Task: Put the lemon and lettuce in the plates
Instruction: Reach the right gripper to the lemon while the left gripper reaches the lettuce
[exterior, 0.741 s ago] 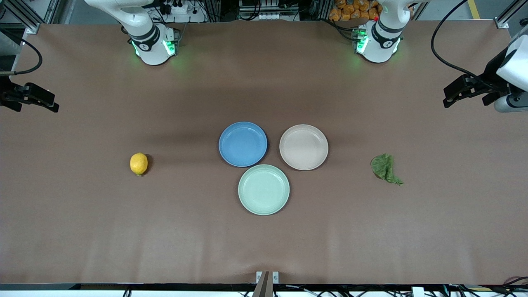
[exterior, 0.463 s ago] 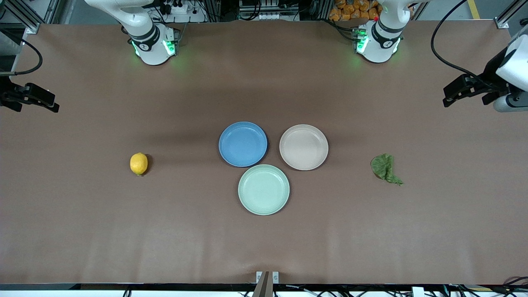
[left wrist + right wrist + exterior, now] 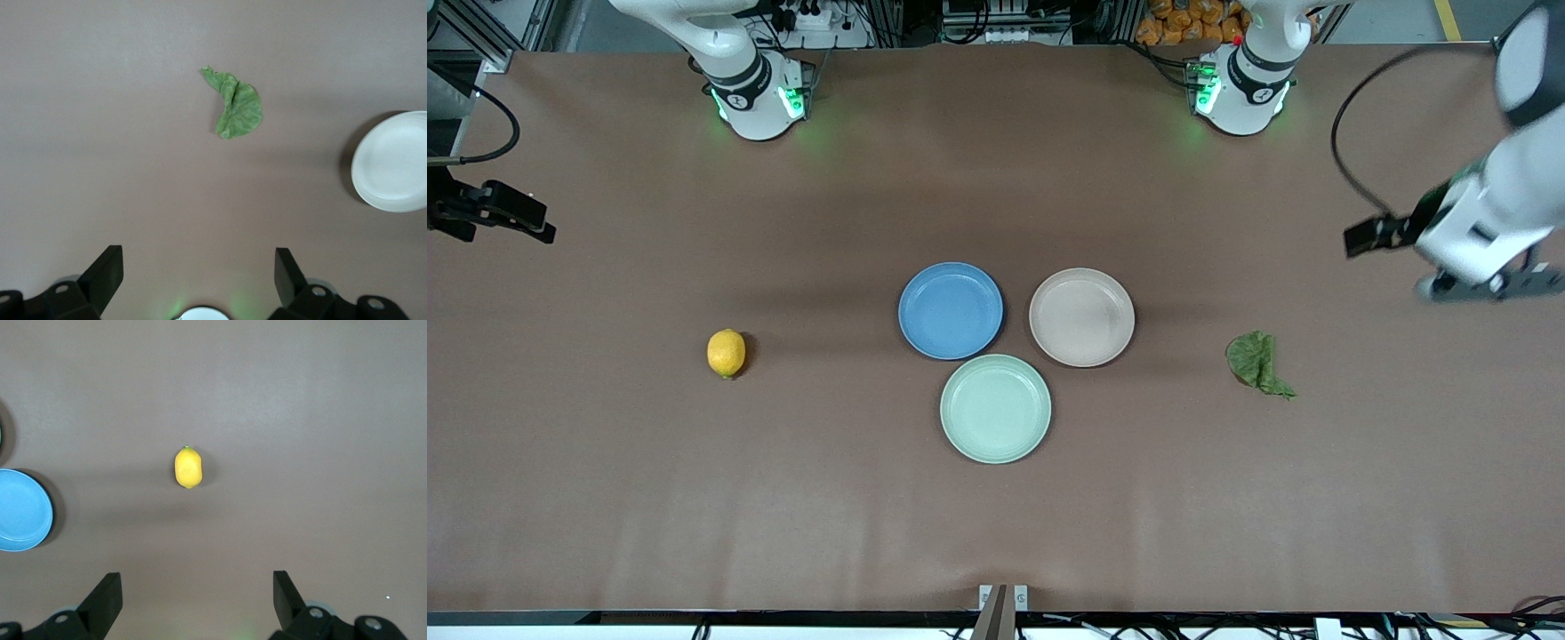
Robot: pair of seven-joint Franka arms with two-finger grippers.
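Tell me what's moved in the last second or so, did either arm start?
The left hand has swung in over the table toward the lettuce, open and empty. The right hand waits, open, at its end of the table. The lemon, the lettuce and all three plates have not moved.

Even overhead light, soft short shadows; the left arm (image 3: 1489, 222) is motion-blurred.
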